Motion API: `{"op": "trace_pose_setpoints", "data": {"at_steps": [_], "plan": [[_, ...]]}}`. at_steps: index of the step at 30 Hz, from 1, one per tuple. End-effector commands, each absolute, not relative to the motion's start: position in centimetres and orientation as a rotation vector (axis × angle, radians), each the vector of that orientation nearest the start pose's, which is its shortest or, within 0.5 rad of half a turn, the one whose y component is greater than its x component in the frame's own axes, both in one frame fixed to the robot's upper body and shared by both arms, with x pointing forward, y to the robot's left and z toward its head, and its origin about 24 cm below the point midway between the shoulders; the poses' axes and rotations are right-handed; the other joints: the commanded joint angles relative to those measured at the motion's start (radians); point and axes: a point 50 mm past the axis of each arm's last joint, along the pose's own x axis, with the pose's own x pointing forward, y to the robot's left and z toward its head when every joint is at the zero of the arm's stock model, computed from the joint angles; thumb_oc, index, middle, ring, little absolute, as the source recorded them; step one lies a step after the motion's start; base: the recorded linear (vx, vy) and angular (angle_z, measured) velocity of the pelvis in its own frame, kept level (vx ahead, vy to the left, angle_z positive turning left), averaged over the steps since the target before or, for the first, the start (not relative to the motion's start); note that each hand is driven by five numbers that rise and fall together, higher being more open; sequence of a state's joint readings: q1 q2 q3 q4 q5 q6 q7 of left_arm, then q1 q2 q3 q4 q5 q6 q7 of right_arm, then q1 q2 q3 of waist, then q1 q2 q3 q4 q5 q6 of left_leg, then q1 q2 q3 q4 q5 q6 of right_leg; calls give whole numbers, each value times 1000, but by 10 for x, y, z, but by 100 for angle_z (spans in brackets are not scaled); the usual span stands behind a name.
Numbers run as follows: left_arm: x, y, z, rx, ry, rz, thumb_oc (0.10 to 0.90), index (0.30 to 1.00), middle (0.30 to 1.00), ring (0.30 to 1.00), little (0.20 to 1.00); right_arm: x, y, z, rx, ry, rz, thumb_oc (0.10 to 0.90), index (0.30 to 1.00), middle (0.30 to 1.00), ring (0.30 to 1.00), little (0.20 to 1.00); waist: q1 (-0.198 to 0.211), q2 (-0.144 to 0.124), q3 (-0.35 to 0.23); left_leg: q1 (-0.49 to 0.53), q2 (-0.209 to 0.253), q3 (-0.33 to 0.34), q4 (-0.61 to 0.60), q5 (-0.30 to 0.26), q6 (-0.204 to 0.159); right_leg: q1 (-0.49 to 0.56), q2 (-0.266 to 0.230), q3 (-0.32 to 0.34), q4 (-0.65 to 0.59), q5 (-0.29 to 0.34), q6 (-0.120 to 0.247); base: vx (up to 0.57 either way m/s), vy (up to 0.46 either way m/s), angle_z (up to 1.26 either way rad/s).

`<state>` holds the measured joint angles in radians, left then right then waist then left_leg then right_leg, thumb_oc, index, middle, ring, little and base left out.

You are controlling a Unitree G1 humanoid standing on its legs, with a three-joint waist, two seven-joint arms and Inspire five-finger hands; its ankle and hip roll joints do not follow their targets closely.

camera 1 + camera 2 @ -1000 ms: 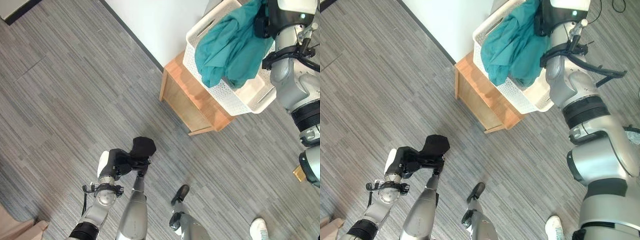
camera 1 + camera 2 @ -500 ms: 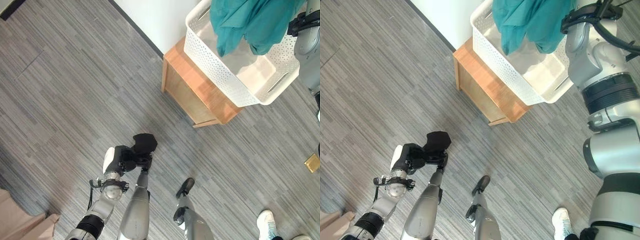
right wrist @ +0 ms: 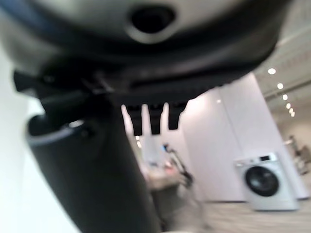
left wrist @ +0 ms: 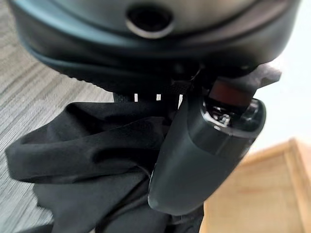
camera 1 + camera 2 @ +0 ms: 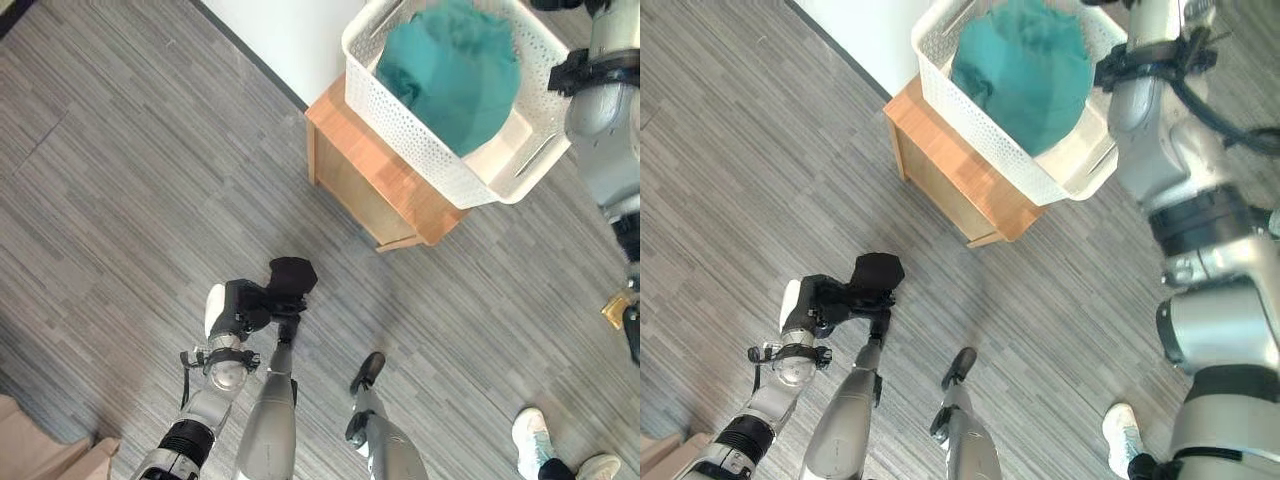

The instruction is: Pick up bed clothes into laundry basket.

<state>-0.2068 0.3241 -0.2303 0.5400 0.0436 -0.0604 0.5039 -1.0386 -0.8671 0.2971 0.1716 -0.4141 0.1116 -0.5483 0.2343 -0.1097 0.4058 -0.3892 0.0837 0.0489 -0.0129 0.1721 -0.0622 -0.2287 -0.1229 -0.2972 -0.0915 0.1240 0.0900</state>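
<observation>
Down low, the left hand [image 5: 243, 305] is clenched round a bunched black cloth [image 5: 292, 274], held above the grey plank floor [image 5: 120, 190]. Its wrist view shows the thumb [image 4: 204, 155] pressed over the dark folds [image 4: 92, 160], the fingers buried in the fabric and not to be made out one by one.

Up at the top right, the right arm reaches past the frame edge, and the right hand [image 3: 97, 160] shows in its own wrist view as a dark bulk with the thumb standing out; the fingers there are too blurred to say whether they are curled or straight, and nothing is seen in them. Beyond it, a washing machine [image 3: 265, 182] sits in a bright room.

The teal bed clothes [image 5: 450, 72] are now falling into the white perforated laundry basket [image 5: 400, 130], which sits on a small wooden table [image 5: 375, 185] against the white wall [image 5: 290, 40]; the basket's far rim is cut off at the top. Half a second ago that teal cloth hung draped over the basket from above; it has been let go and is still dropping in. The black cloth is as it was. A person's white shoe [image 5: 530, 440] shows at the lower right.
</observation>
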Motion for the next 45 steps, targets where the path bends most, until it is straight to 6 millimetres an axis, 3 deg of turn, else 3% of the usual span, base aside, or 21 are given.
{"op": "trace_pose_setpoints", "data": {"at_steps": [1,2,3,5,6,7,8,12,13,16,18,19,21,22,24,26,27,31,37,40,45], "plan": [[262,242,19,548,20,537,400,300,300,300,300,275,-227,344,-1017,-1210,-784,800,900,900,900,900,-43,11,-56,97,22,31,-74,-126,-46,121,-127,-22,4,-17,145,96,-17,-5],[260,242,18,561,25,530,400,300,300,300,300,272,-229,339,-1017,-1197,-786,800,900,900,900,900,-37,6,-60,102,21,29,-74,-127,-46,127,-127,-25,4,-18,145,108,-12,-11],[253,251,22,595,11,565,400,300,300,300,300,267,-242,316,-1033,-1129,-794,800,900,900,900,900,-45,6,-73,118,17,29,-74,-133,-41,140,-128,-25,4,-19,146,87,1,-11],[237,270,26,649,6,644,400,300,300,300,300,256,-277,264,-1039,-911,-837,800,900,900,900,900,-63,13,-103,153,8,30,-74,-146,-29,170,-132,-21,4,-28,146,184,2,-7],[221,289,28,708,21,722,400,300,300,300,300,242,-312,213,-1056,-653,-895,800,900,900,900,900,-78,22,-132,189,2,28,-74,-166,-22,201,-135,-23,4,-39,147,228,-16,-5],[212,300,31,739,21,764,400,300,300,300,300,231,-329,190,-1081,-526,-936,800,900,900,900,900,-87,26,-146,205,-3,27,-74,-172,-17,213,-138,-20,4,-41,148,155,-20,-5],[211,300,31,743,23,761,400,300,300,300,300,230,-329,188,-1081,-522,-936,800,900,900,900,900,-86,24,-148,204,-5,27,-74,-165,-15,211,-140,-21,4,-35,148,63,-10,-1],[184,324,39,862,27,869,400,300,300,300,300,192,-371,130,-1094,-187,-1060,800,900,900,900,900,-111,37,-203,249,-17,25,-74,-177,-5,241,-142,-9,4,-42,144,106,-19,-7],[183,324,39,866,29,867,400,300,300,300,300,191,-371,128,-1093,-184,-1059,800,900,900,900,900,-110,35,-206,251,-17,24,-74,-178,-5,243,-142,-9,4,-43,144,93,-4,-7],[175,332,58,946,-47,928,400,300,300,300,300,168,-377,78,-1046,43,-1032,800,900,900,900,900,-124,54,-243,285,-18,27,-74,-184,-6,263,-144,-6,4,-55,139,102,-21,-16],[180,326,77,962,-152,925,400,300,300,300,300,163,-367,34,-1017,224,-907,800,900,900,900,900,-129,70,-261,312,-15,31,-74,-196,-8,281,-142,2,4,-71,137,79,-25,-8],[183,323,84,965,-186,918,400,300,300,300,300,164,-364,22,-1023,270,-859,800,900,900,900,900,-133,73,-264,313,-16,33,-74,-187,-7,279,-143,7,4,-66,134,27,-5,-6],[196,312,104,956,-307,887,400,300,300,300,300,163,-351,-13,-1019,405,-724,800,900,900,900,900,-138,84,-271,322,-17,37,-74,-185,-7,283,-142,12,4,-69,132,-20,-8,-8],[217,294,129,934,-450,834,400,300,300,300,300,155,-332,-50,-991,555,-569,800,900,900,900,900,-148,94,-272,331,-15,38,-74,-183,-9,289,-140,20,4,-77,131,-44,-30,-10],[238,274,152,920,-573,775,400,300,300,300,300,148,-315,-76,-978,662,-426,800,900,900,900,900,-161,96,-273,343,-10,40,-74,-191,-14,297,-138,24,4,-87,130,-10,-18,-3],[247,265,162,916,-619,750,400,300,300,300,300,144,-307,-86,-971,702,-371,800,900,900,900,900,-166,95,-272,340,-10,42,-74,-183,-14,293,-139,26,4,-81,129,-11,-18,-1],[264,242,179,866,-706,673,400,300,300,300,300,132,-293,-103,-978,784,-247,800,900,900,900,900,-182,94,-275,345,-9,43,-74,-182,-16,297,-137,31,4,-84,128,1,-40,-2],[283,213,206,805,-824,578,400,300,300,300,300,115,-283,-119,-979,881,-145,800,900,900,900,900,-209,94,-276,357,-4,54,-74,-183,-20,300,-131,44,4,-87,127,9,-25,-3],[308,208,256,807,-926,612,400,300,300,300,300,93,-295,-124,-988,981,-142,800,900,900,900,900,-246,104,-284,367,3,63,-74,-180,-27,301,-120,56,4,-90,129,13,-8,-11],[317,202,298,833,-1019,653,400,300,300,300,300,92,-300,-125,-966,1001,-165,800,900,900,900,900,-262,104,-288,367,5,65,-74,-177,-30,298,-116,58,4,-87,133,3,2,-12],[329,188,329,859,-1064,655,400,300,300,300,300,94,-302,-126,-937,1018,-176,800,900,900,900,900,-274,98,-297,371,4,68,-74,-178,-32,299,-112,60,4,-84,136,3,1,-1]]}}
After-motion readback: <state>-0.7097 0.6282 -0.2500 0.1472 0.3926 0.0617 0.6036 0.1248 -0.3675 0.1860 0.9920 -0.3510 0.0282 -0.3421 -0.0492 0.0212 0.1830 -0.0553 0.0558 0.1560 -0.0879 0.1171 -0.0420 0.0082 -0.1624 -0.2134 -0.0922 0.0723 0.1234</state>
